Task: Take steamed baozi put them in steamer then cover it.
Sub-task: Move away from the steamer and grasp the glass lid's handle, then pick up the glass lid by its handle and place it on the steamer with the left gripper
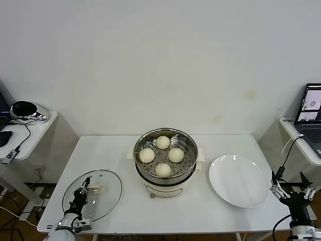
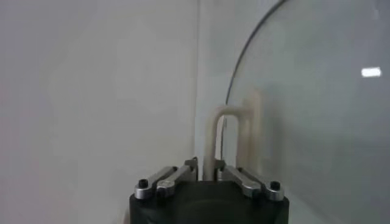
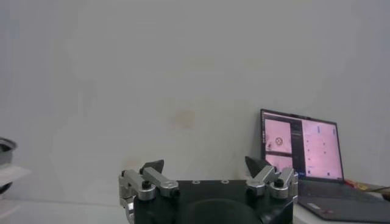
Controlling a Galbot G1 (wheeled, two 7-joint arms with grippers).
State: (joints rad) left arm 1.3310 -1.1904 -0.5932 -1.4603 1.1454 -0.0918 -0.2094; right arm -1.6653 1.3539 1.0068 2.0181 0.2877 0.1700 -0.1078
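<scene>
Four baozi sat in steamer. Left gripper pinched cover handle at eight o'clock; right gripper spread wide at four o'clock.

Four cream-white baozi inside the uncovered steel steamer; glass cover flat on table, left.

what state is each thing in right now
steamer: uncovered, four buns inside
steamed baozi: all on the perforated tray
cover: flat on the table
left gripper: shut on the cover handle
right gripper: open, empty
plate: empty
</scene>
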